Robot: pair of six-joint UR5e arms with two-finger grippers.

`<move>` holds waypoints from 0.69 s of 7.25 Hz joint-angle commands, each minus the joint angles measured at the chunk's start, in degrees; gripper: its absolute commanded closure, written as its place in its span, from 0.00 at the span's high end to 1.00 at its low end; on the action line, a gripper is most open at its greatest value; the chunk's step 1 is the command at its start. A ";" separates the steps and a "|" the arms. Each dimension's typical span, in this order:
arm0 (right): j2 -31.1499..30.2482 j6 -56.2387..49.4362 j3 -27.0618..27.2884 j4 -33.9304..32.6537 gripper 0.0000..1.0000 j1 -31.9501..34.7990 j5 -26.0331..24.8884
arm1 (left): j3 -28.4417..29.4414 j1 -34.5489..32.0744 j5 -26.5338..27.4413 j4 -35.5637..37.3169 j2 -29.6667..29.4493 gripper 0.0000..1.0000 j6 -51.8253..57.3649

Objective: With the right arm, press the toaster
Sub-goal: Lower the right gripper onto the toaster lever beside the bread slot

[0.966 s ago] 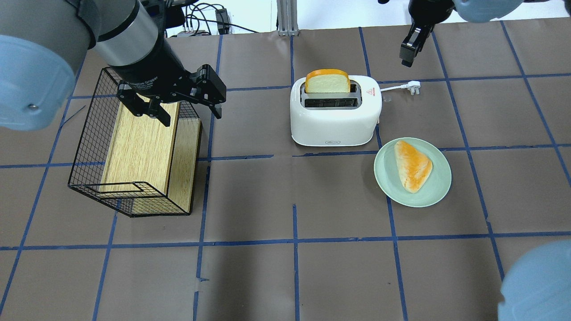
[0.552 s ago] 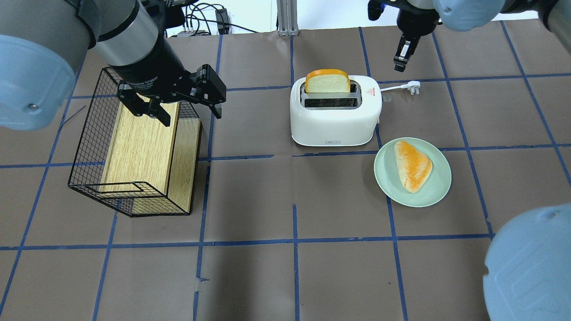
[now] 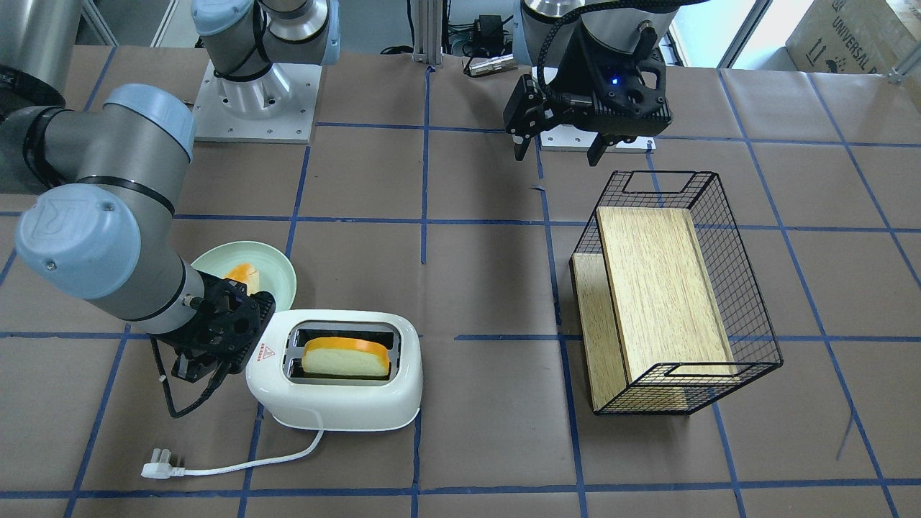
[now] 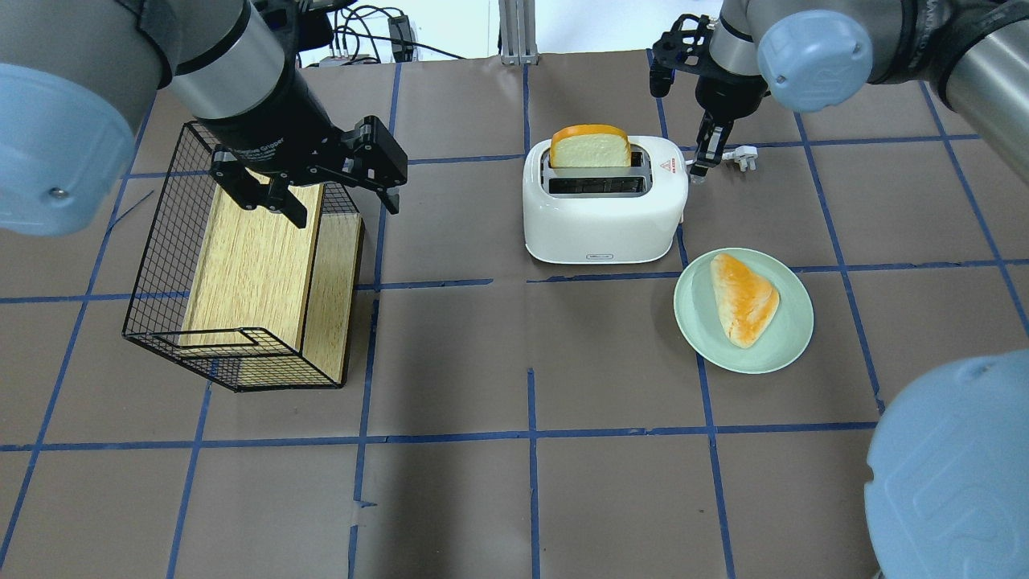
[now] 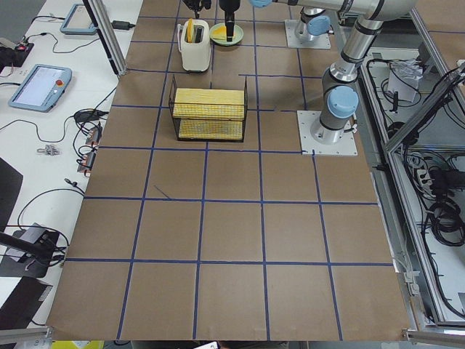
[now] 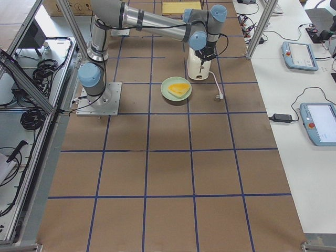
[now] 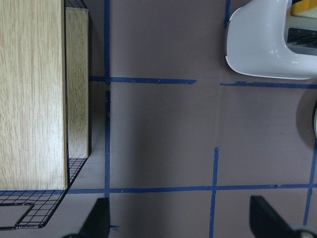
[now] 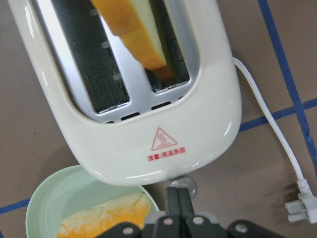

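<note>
The white two-slot toaster (image 4: 603,213) stands mid-table with a bread slice (image 4: 591,146) upright in its far slot. It also shows in the front view (image 3: 334,396) and in the right wrist view (image 8: 148,114). My right gripper (image 4: 702,163) is shut and empty. It points down at the toaster's right end, by the red warning triangle (image 8: 163,139). In the right wrist view its closed fingertips (image 8: 177,197) sit right at the small lever knob (image 8: 185,184). My left gripper (image 4: 342,201) is open and empty above the wire basket's far end.
A green plate (image 4: 695,326) with a bread piece (image 4: 744,297) sits just right of and in front of the toaster. The toaster's cord and plug (image 4: 746,157) lie beside my right gripper. A black wire basket (image 4: 153,265) holding a wooden block (image 4: 249,257) stands at the left.
My right arm has moved from the far right edge left and down to the toaster's right end. The left arm and the toaster have not moved.
</note>
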 commanded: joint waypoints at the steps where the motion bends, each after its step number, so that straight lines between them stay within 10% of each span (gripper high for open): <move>1: 0.13 -2.65 1.81 -3.41 0.08 -0.25 -0.18 | 0.00 0.00 0.00 0.00 -0.04 1.00 0.00; 5: 0.57 -4.69 1.90 -5.81 0.09 -0.52 -0.71 | 0.00 0.00 0.00 0.00 0.05 1.00 0.00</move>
